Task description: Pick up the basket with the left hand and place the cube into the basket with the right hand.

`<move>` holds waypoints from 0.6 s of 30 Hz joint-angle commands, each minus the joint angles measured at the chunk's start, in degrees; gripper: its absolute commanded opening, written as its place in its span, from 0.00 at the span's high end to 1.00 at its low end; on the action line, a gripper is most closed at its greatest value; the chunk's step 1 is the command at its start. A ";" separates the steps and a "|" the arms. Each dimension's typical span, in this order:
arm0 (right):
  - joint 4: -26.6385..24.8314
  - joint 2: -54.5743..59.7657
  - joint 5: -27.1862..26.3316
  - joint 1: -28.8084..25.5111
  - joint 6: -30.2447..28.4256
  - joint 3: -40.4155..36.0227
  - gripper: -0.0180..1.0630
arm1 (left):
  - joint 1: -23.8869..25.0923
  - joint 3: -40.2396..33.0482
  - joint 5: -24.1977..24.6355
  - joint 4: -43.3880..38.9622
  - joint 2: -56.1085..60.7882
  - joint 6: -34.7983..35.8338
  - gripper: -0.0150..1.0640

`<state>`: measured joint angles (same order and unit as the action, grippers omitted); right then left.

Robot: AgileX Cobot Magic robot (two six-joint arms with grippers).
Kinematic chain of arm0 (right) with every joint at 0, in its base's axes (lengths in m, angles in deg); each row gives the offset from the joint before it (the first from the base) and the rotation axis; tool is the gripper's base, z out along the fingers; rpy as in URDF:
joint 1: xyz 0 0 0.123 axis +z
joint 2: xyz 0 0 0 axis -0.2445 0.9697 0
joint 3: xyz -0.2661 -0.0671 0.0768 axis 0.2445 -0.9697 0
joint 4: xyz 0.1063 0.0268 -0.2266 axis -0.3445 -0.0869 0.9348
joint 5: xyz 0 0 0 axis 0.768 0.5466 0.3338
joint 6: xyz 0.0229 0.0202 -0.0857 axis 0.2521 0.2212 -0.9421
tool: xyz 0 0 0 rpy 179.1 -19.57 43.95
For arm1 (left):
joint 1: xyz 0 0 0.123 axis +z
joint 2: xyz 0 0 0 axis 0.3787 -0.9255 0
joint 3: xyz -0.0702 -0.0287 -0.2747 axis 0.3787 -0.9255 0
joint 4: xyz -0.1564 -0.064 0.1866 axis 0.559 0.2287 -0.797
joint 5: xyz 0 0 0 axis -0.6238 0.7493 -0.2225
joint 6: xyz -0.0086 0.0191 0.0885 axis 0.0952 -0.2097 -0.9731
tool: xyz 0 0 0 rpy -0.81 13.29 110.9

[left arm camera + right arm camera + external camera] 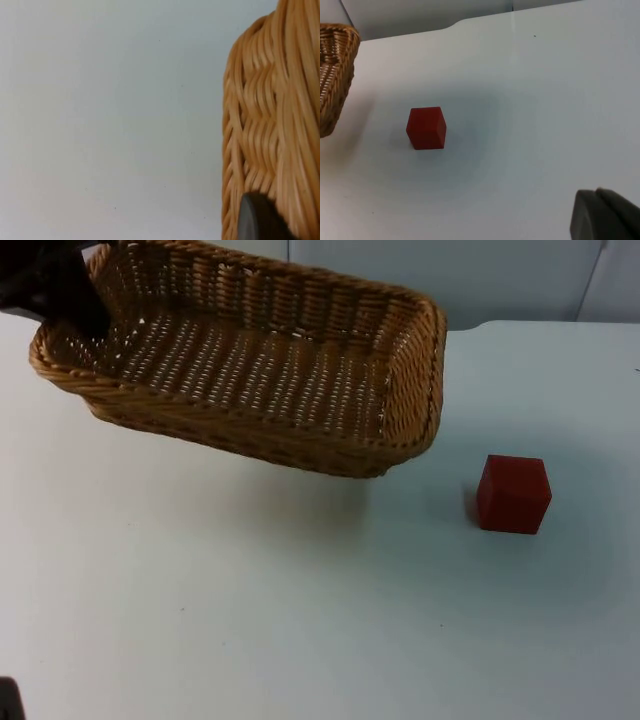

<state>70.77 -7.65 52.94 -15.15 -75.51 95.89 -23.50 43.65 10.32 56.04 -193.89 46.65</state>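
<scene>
My left pincer (75, 302) grips the rim of a rectangular woven wicker basket (260, 370) at its far left end and holds it tilted above the smooth white counter (250, 620), its open weave of tan strands facing up. Right against one black fingertip (257, 220) in my left wrist view runs the basket's ribbed outer wall (270, 125). A small red cube (513, 494) with flat matte faces sits on the counter, apart from the basket's free end. My right pincer (605, 215) hovers above the counter, well apart from the cube (426, 128); I cannot tell whether it is open or closed.
</scene>
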 commanded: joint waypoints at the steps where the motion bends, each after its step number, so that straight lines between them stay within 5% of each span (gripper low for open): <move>1: 0.47 -0.20 -0.63 0.18 0.01 -0.18 0.99 | 0.18 0.63 0.86 2.71 0.90 -0.07 0.99; 18: 0.47 -0.20 -0.63 0.18 0.01 -0.18 0.99 | 0.18 0.63 2.95 2.62 0.90 -0.07 0.99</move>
<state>70.77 -7.65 52.94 -15.15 -75.51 95.89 -23.50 43.65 12.09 56.39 -193.89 46.42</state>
